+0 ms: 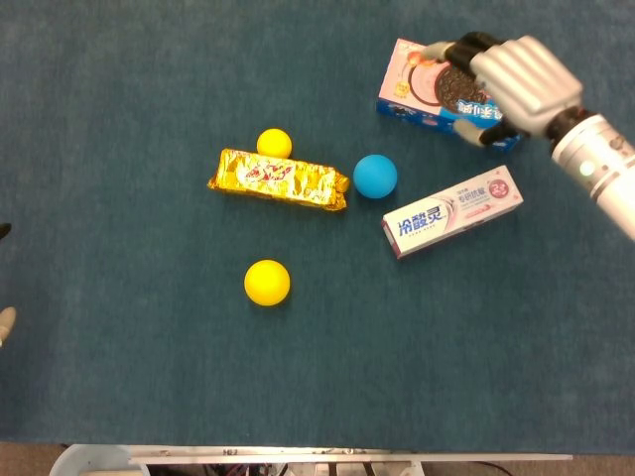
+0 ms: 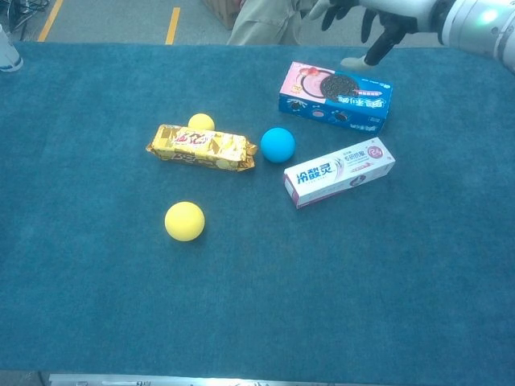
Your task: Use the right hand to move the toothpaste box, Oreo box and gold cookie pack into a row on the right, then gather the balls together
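Observation:
The blue Oreo box (image 1: pixel 422 84) (image 2: pixel 334 95) lies flat on its back at the far right of the teal table. My right hand (image 1: pixel 521 79) (image 2: pixel 378 12) hovers over its right end with fingers spread. The white toothpaste box (image 1: pixel 451 211) (image 2: pixel 338 171) lies slanted just in front of it. The gold cookie pack (image 1: pixel 280 178) (image 2: pixel 201 147) is at the centre, with a small yellow ball (image 1: pixel 275 143) behind it and a blue ball (image 1: pixel 376 176) (image 2: pixel 278 145) to its right. A bigger yellow ball (image 1: pixel 267 282) (image 2: pixel 184 220) sits nearer me.
Slivers that may be my left hand (image 1: pixel 4 319) show at the left edge of the head view. A person's legs (image 2: pixel 269 20) stand past the table's far edge. A white bin (image 1: pixel 94 461) sits below the near edge.

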Action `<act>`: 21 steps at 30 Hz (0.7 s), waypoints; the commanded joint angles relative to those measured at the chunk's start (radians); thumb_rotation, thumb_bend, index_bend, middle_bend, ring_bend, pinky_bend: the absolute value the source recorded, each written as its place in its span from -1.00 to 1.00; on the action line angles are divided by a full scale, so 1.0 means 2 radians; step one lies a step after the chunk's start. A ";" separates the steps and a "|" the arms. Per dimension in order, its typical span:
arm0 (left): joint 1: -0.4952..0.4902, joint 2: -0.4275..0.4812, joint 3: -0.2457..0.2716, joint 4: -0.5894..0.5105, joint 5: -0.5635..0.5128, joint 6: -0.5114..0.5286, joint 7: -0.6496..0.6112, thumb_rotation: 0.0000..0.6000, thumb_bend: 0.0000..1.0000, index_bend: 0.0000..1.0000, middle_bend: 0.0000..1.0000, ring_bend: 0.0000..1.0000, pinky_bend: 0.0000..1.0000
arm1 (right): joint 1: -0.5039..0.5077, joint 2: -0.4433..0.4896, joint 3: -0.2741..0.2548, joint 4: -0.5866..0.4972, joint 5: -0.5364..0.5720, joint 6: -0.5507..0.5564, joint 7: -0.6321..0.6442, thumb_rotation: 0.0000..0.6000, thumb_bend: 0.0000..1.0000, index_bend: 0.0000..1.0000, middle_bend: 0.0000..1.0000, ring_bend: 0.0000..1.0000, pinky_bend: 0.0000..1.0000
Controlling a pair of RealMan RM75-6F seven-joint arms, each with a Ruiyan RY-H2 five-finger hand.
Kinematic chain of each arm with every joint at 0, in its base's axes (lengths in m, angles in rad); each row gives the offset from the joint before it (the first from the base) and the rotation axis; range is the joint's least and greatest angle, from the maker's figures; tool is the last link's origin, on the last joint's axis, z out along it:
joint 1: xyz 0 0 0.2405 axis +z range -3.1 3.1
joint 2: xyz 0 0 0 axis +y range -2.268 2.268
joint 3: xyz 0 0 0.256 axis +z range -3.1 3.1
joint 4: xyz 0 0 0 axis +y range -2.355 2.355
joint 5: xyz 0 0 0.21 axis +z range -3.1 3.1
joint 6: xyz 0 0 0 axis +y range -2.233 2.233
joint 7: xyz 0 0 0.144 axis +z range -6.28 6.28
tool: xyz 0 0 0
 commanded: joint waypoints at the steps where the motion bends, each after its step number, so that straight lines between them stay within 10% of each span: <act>1: 0.001 0.000 0.000 0.000 -0.001 0.001 -0.001 1.00 -0.37 -0.84 -0.63 -0.95 -0.85 | 0.002 -0.002 0.002 -0.017 -0.015 0.004 -0.002 1.00 -0.45 -0.66 -0.46 -0.67 -0.23; 21: 0.014 0.002 0.007 0.011 0.004 0.014 -0.017 1.00 -0.37 -0.84 -0.62 -0.95 -0.85 | 0.090 -0.088 -0.047 -0.003 0.126 -0.001 -0.167 1.00 -0.95 -0.59 -0.42 -0.67 -0.20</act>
